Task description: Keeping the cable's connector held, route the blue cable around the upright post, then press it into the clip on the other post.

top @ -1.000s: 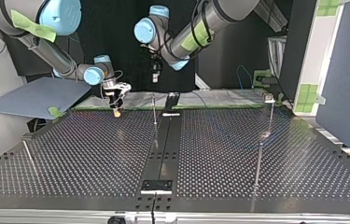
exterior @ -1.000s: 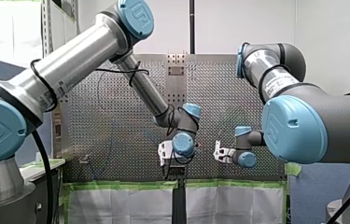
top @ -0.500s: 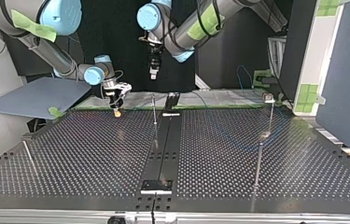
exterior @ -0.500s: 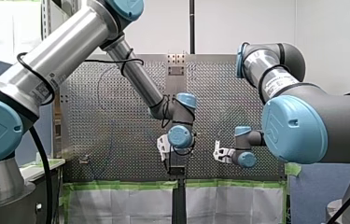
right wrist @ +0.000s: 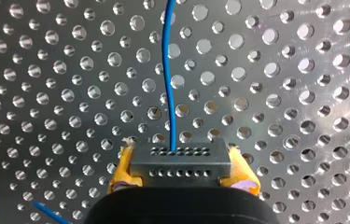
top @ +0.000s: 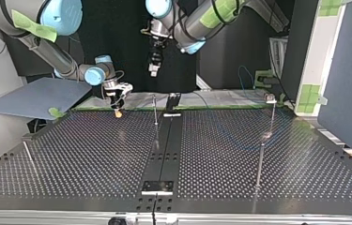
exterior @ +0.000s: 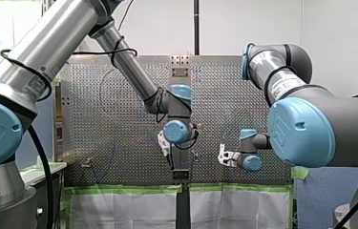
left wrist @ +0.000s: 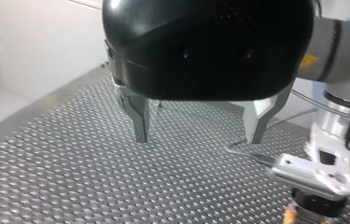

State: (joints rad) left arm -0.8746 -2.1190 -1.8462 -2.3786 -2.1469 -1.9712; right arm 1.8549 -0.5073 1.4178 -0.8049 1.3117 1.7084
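My right gripper (right wrist: 180,164) is shut on a grey connector block (right wrist: 180,157), clamped between its yellow pads (right wrist: 121,168). The thin blue cable (right wrist: 170,93) leaves the block and runs ahead over the perforated plate. In the top view my right gripper (top: 117,107) hangs low at the table's far edge, left of a slim upright post (top: 155,108). A second post with a clip head (top: 271,99) stands at the far right. My left gripper (left wrist: 196,137) is open and empty, its metal fingers (left wrist: 137,119) wide apart. It hangs high above the table (top: 153,69).
A black strip (top: 164,150) with a bracket (top: 157,186) runs down the table's middle. A dark board (top: 33,96) leans at the top view's left, and a short rod (top: 28,154) stands near the left edge. Green tape lines the far edge.
My left arm has lifted, carrying its open gripper higher above the table's far edge. My right arm and the connector have stayed put.
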